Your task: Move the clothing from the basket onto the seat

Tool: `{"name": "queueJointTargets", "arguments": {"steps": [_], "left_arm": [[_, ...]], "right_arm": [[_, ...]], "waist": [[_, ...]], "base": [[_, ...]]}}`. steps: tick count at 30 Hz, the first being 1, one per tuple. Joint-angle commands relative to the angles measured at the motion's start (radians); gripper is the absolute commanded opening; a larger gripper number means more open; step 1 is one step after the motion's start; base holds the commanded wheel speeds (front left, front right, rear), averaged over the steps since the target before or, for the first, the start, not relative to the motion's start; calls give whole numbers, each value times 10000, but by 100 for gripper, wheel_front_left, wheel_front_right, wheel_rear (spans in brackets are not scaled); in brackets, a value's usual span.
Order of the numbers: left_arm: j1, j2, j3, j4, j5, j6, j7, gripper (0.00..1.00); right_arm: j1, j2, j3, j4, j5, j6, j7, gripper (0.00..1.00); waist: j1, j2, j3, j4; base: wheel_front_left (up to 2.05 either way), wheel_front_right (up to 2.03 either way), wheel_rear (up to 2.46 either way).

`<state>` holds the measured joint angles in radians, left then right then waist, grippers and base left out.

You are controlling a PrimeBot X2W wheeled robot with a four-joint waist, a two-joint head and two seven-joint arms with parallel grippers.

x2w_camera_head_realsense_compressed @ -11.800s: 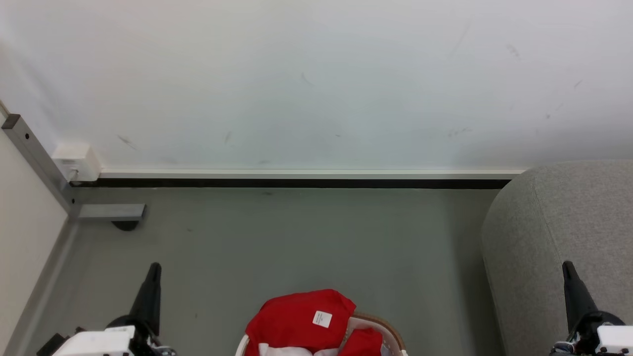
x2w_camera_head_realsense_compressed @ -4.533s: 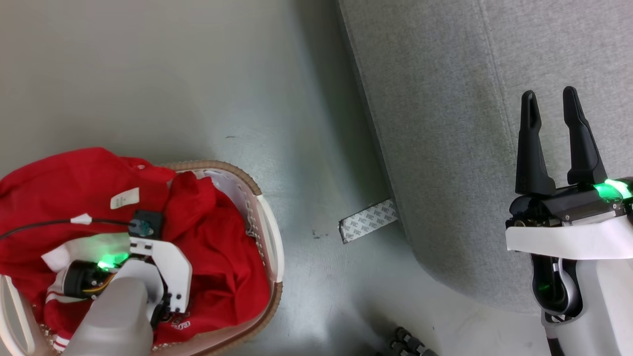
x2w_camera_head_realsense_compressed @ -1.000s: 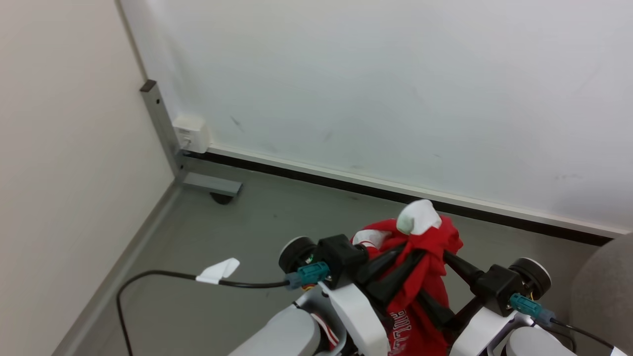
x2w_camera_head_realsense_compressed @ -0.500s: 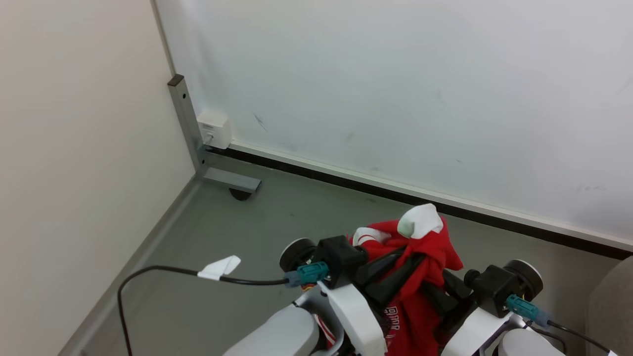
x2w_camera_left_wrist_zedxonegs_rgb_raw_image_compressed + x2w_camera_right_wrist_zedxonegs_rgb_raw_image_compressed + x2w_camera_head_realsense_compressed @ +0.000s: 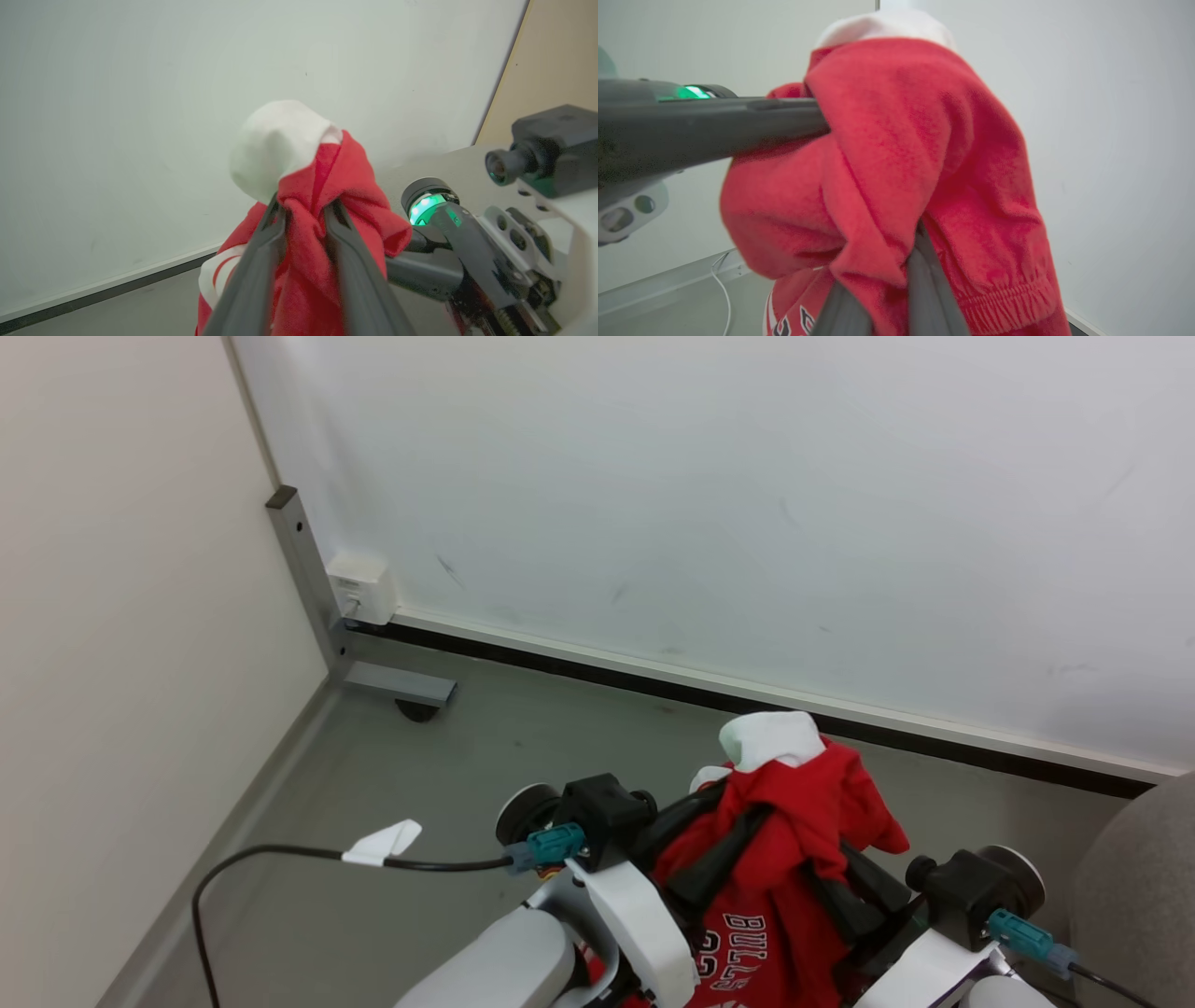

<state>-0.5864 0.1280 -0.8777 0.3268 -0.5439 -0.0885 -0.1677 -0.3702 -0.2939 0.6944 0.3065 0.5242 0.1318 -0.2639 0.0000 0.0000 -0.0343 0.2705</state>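
The red jersey (image 5: 794,821) is held aloft, between the opening fingers of the left hand (image 5: 304,212). The right hand (image 5: 885,289) appears closed on it, its tips buried in cloth. Compared with half a second ago, the hands are set wider apart and more lettering (image 5: 747,933) is bared. The seat (image 5: 1134,896) is seen just to the right.

pale grey forearms (image 5: 495,961), white brackets (image 5: 639,933), black wrist blocks (image 5: 602,803). teal plugs (image 5: 553,845) feed black cables (image 5: 271,851), one tagged with white tape (image 5: 381,842). the left tool (image 5: 306,207) has long dark fingers (image 5: 252,280).
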Motion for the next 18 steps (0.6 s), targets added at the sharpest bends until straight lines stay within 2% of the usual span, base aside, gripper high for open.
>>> {"name": "queueJointTargets", "arguments": {"steps": [1, 2, 10, 18], "left_arm": [[112, 36, 8, 58, -57, 48, -75, 95], [131, 37, 1, 48, -64, 56, -109, 100], [317, 220, 136, -226, -23, 363, -351, 100], [522, 524, 335, -818, 176, 558, -725, 100]], "right_arm": [[84, -51, -143, -109, 11, -21, -7, 0], [117, -65, -194, -140, 1, -21, -7, 0], [545, -223, -946, -379, -151, -21, -7, 0], [825, -462, -1987, -822, -466, -21, -7, 0]], "waist": [[0, 0, -17, -76], [0, 0, -21, -106], [0, 0, -16, -517], [0, 0, 94, -1801]], "base": [[0, 0, 0], [0, 0, 0], [0, 0, 0], [0, 0, 0]]}}
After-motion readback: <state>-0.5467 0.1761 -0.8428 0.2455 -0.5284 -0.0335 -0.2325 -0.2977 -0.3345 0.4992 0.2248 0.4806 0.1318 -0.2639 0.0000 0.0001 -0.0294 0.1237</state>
